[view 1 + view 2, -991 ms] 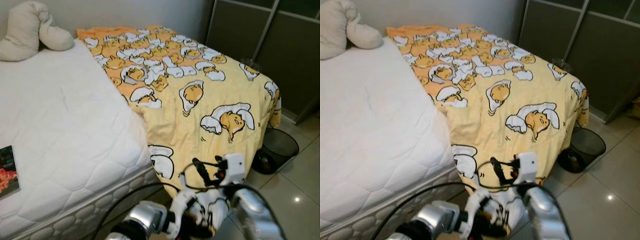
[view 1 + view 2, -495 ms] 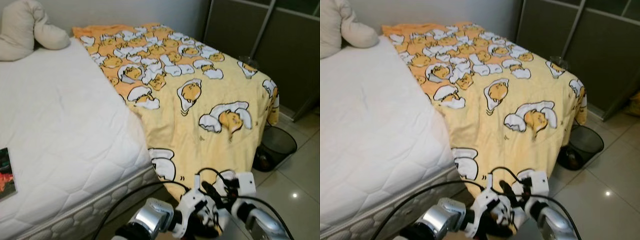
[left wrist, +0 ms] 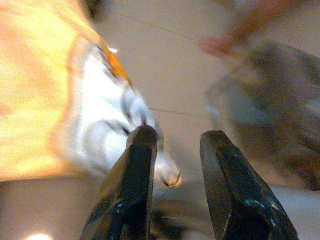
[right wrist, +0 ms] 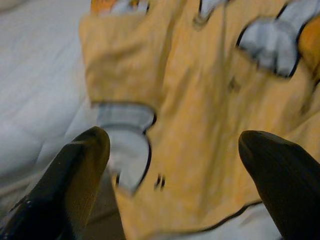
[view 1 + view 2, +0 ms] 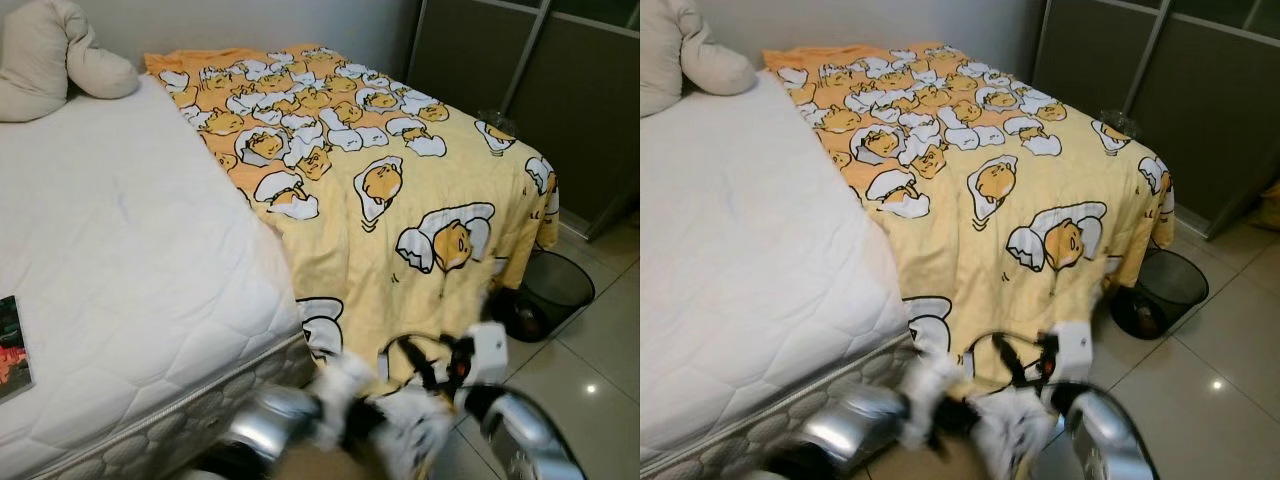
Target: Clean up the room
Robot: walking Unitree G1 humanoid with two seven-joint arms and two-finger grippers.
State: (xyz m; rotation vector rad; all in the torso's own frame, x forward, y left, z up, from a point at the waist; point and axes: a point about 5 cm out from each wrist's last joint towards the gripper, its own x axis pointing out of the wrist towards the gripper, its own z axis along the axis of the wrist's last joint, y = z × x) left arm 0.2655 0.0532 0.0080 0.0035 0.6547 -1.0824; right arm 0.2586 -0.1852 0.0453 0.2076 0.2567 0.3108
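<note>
Yellow blanket (image 5: 400, 190) partly covers white mattress (image 5: 120, 260); right gripper (image 4: 175, 150) wide; left gripper (image 3: 172, 140) narrowly parted.

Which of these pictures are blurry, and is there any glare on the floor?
Eye views: blanket and mattress sharp; the arms at the bottom edge are smeared. A small glare spot shines on the floor tile. Left wrist view: heavy blur on cloth and floor; fingers sharper. Right wrist view: blanket soft, fingers dark.
</note>
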